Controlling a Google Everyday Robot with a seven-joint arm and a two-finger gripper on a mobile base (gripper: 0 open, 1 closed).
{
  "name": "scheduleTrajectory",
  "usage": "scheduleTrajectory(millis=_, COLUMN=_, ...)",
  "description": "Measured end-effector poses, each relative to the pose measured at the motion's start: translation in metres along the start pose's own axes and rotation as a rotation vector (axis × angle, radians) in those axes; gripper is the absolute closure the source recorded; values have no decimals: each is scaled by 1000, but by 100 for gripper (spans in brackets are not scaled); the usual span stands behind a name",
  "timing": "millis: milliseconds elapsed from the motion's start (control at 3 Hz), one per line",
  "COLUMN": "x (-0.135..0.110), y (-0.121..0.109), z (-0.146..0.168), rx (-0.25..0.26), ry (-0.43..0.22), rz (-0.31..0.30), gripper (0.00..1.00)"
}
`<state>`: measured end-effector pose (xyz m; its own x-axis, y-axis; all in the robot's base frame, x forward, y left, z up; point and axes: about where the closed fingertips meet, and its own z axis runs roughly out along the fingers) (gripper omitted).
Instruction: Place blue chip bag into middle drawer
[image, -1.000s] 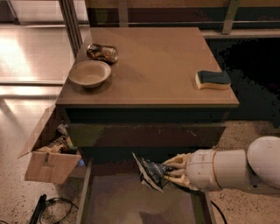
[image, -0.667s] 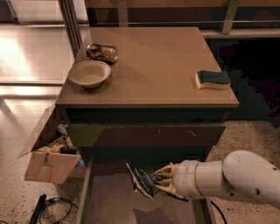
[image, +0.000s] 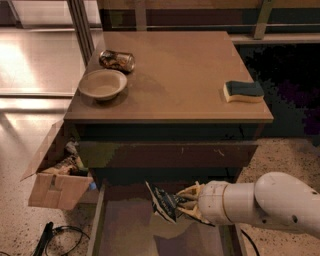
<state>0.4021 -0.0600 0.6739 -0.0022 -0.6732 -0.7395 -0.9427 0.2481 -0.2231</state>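
The blue chip bag (image: 162, 201) is a dark crinkled foil bag with white lettering. My gripper (image: 184, 201) is shut on its right side and holds it just above the floor of the middle drawer (image: 125, 225), which is pulled out at the bottom of the view. The white arm (image: 260, 202) reaches in from the lower right. The bag hangs tilted over the drawer's middle, near its back.
On the cabinet top (image: 175, 75) stand a tan bowl (image: 103, 83), a shiny brown can (image: 117, 60) on its side and a blue-topped yellow sponge (image: 243, 91). An open cardboard box (image: 55, 175) sits at the left on the floor, with a black cable (image: 45, 239) below it.
The arm has moved left and lower, carrying the bag down and deeper over the drawer floor. Nothing on the cabinet top has moved.
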Motion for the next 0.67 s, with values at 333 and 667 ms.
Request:
scheduleTrajectory(millis=333, x=11, y=-3, z=28, rx=-30, ry=-22, rz=37, gripper=100)
scheduleTrajectory(millis=667, x=44, y=-8, z=81, rx=-101, ry=-39, rz=122, gripper=100)
